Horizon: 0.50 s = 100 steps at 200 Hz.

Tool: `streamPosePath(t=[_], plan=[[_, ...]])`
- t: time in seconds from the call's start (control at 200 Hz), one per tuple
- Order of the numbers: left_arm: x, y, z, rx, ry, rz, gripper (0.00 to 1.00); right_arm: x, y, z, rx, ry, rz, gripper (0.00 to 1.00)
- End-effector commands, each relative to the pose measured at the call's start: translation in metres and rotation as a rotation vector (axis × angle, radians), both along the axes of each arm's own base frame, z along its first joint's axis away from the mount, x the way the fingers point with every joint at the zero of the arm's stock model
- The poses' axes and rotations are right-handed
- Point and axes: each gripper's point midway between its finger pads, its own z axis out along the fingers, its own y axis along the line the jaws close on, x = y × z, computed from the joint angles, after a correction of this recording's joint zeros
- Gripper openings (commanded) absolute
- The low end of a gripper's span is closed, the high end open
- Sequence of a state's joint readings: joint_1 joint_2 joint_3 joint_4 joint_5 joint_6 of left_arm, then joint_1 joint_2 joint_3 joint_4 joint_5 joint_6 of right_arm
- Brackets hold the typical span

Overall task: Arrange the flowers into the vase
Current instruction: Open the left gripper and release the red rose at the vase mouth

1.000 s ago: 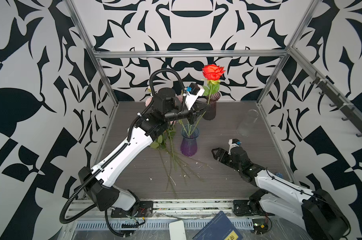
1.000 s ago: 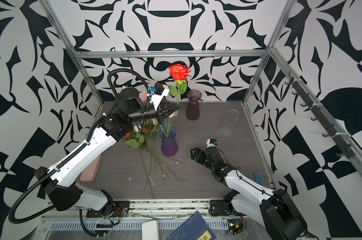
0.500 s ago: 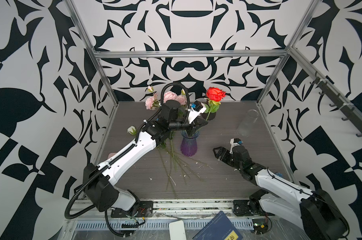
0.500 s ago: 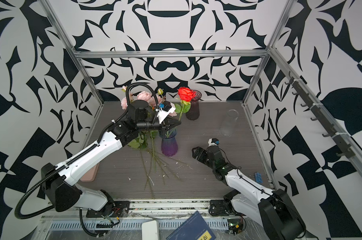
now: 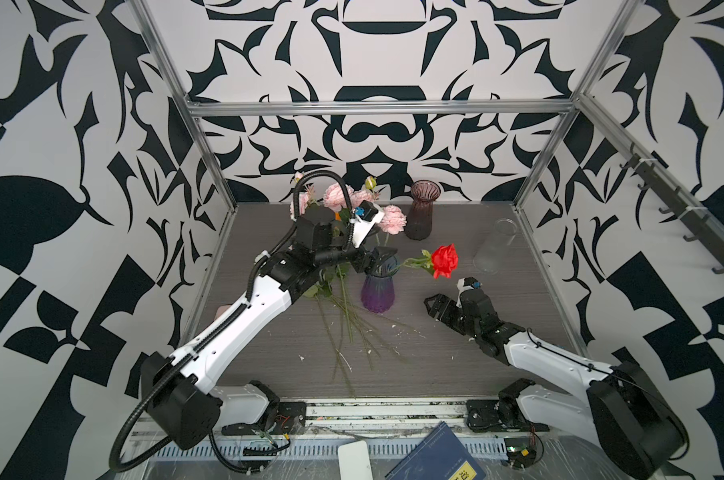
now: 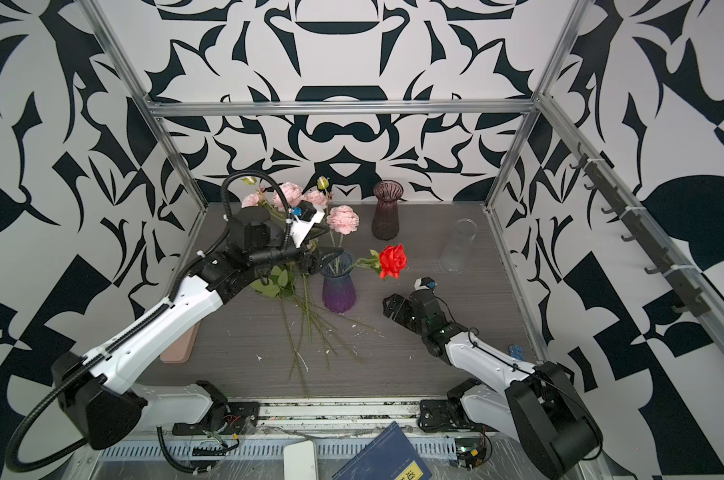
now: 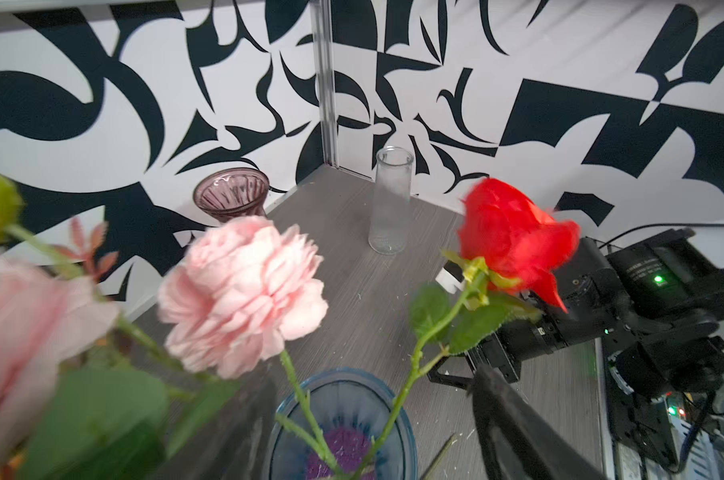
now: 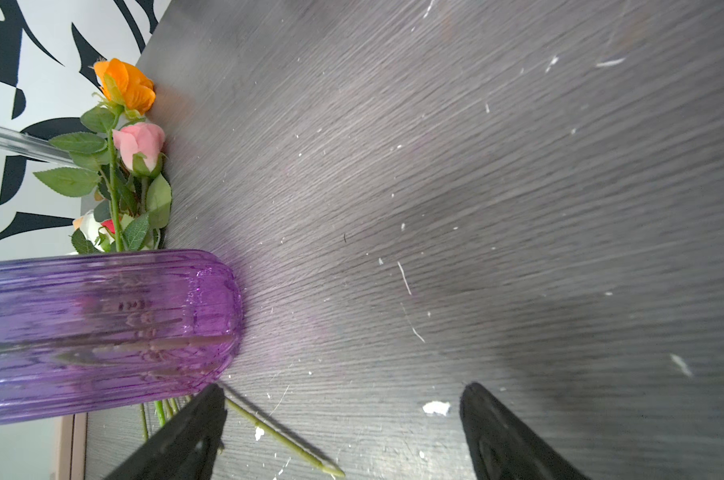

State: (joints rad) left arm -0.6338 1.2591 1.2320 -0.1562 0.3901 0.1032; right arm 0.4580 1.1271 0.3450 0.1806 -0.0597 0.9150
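Observation:
The purple vase (image 5: 377, 291) (image 6: 338, 291) stands mid-table and holds the pink ruffled spray (image 5: 393, 218) (image 7: 243, 291) and a red rose (image 5: 445, 259) (image 6: 392, 259) (image 7: 514, 237), which leans far out to the right. My left gripper (image 5: 383, 254) (image 6: 331, 254) (image 7: 370, 386) hovers open over the vase mouth; the rose stem passes between its jaws without touching either. More flowers (image 5: 343, 324) (image 6: 306, 324) lie on the table left of the vase, among them an orange rose (image 8: 125, 85) and a pink one (image 8: 139, 145). Low on the table right of the vase, my right gripper (image 5: 433, 305) (image 8: 343, 395) is open and empty.
A dark plum vase (image 5: 422, 210) (image 7: 231, 193) stands at the back wall. A clear glass cylinder (image 5: 495, 249) (image 7: 391, 199) is at the back right. A pink board (image 6: 181, 345) lies by the left wall. Frame posts and patterned walls enclose the table.
The left arm came down with the red rose, put its stem in the purple vase and opened; the rose has tipped over to the right. The right arm has moved only slightly.

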Motion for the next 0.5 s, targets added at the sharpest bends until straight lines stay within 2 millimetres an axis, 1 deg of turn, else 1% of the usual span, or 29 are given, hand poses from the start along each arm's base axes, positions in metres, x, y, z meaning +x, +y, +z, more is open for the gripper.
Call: streamPosePath(t=[0.0, 0.095, 0.135, 0.305, 0.41, 0.495], plan=[[-0.018, 0.014, 0.026, -0.061, -0.024, 0.022, 0.77, 0.013, 0.007, 0.015, 0.032, -0.043, -0.001, 0.92], [-0.026, 0.03, 0.03, -0.062, -0.016, 0.073, 0.77, 0.013, 0.008, 0.016, 0.04, -0.047, 0.003, 0.92], [-0.028, 0.036, 0.028, -0.058, -0.005, 0.097, 0.77, 0.013, 0.008, 0.016, 0.043, -0.05, 0.002, 0.92], [-0.036, 0.063, 0.012, -0.023, 0.092, 0.216, 0.76, 0.012, 0.007, 0.017, 0.055, -0.063, -0.002, 0.92], [-0.033, 0.08, -0.016, 0.043, 0.214, 0.319, 0.73, 0.012, 0.007, 0.018, 0.061, -0.066, -0.004, 0.92], [-0.033, 0.09, -0.045, 0.082, 0.353, 0.373, 0.7, 0.011, 0.007, 0.017, 0.063, -0.067, -0.004, 0.92]])
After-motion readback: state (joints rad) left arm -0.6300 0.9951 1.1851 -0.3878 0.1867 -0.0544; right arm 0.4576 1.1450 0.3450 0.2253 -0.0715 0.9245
